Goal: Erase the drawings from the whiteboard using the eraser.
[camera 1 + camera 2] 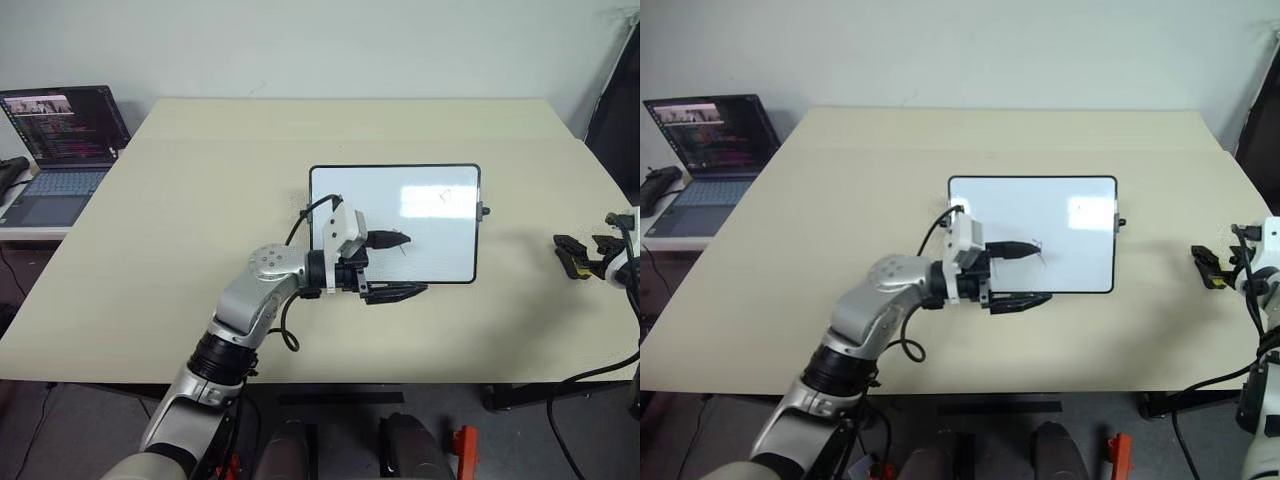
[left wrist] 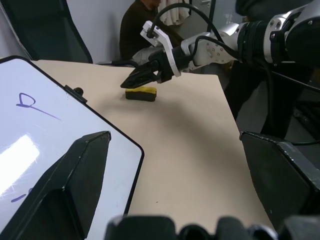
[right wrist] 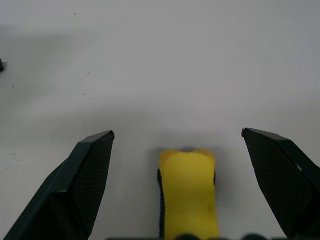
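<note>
The whiteboard (image 1: 420, 215) lies flat in the middle of the table. Thin blue drawings (image 2: 31, 103) mark its surface, and a faint one (image 1: 445, 196) shows near the board's right end. My left gripper (image 1: 416, 264) is open and points right, level over the board's near left part, with nothing in it. The eraser (image 2: 140, 93), a small yellow block with a dark underside, rests on the table right of the board. My right gripper (image 1: 578, 248) is open just above it. The eraser (image 3: 188, 192) lies between the spread fingers (image 3: 85, 180), untouched.
The beige table (image 1: 200, 220) has bare room left of and behind the board. An open laptop (image 1: 65, 135) stands on a lower side table at the far left. A seated person (image 2: 142, 25) and a dark chair back are beyond the table's right side.
</note>
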